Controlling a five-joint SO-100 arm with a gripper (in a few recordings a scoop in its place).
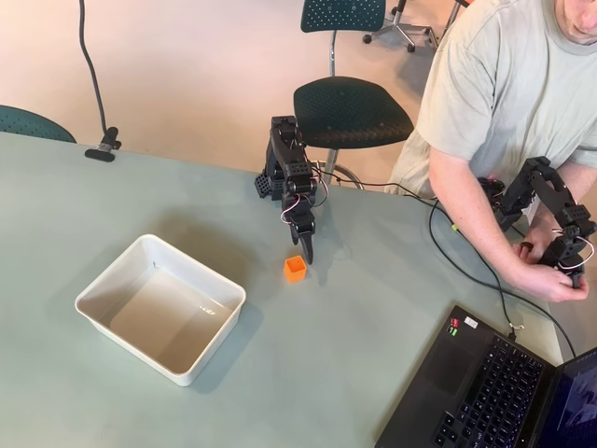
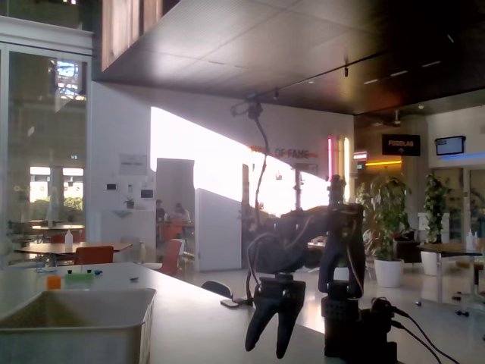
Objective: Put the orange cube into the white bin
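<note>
In the overhead view the small orange cube sits on the pale green table, to the right of the white bin. The bin is empty. My black gripper points down just behind the cube, a short gap above it, with nothing held. The fixed view sees the gripper from table height. Its two fingers are spread apart, so it is open. That same view has the white bin at the lower left. The gripper is well to the right of the bin.
A laptop lies at the table's front right, with a cable running across the table. A person sits at the right edge. A dark chair stands behind the arm's base, and a clamp sits on the far edge.
</note>
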